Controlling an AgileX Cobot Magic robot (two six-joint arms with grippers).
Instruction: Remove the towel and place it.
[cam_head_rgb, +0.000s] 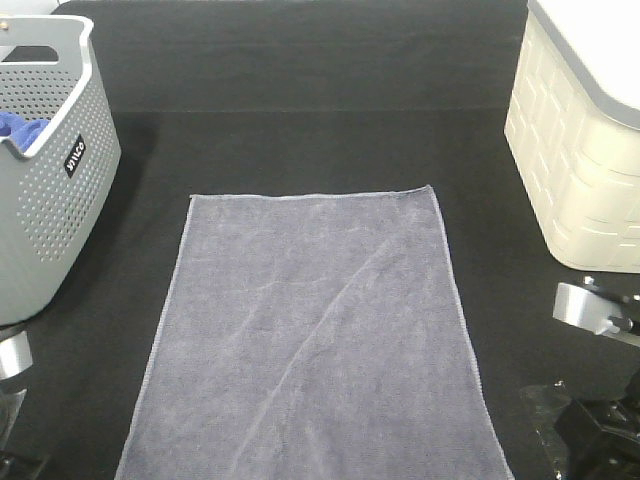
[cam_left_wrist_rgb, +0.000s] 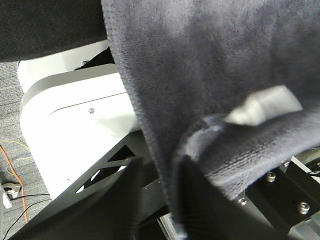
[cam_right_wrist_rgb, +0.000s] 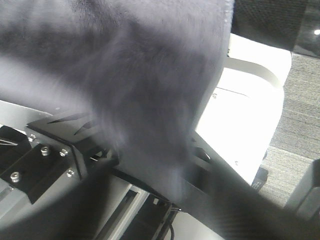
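Towel (cam_head_rgb: 315, 330) spread flat on the table (cam_head_rgb: 300, 100), its near end hanging over the edge at both grippers.
The high view shows it lying between the grey basket (cam_head_rgb: 60, 220), which holds a blue cloth (cam_head_rgb: 20, 125), and the cream bin (cam_head_rgb: 580, 170), touching neither. Only the wrist views show the overhang. The left gripper (cam_left_wrist_rgb: 159, 172) has its jaws apart, with a towel corner folded against one finger. The right gripper (cam_right_wrist_rgb: 150, 172) is blurred under the hanging cloth, so I cannot tell whether it is wide or holding.

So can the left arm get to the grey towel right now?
Probably yes. The towel lies flat and uncovered on the black table; its near end hangs over the edge, right by the left arm, with nothing in between.
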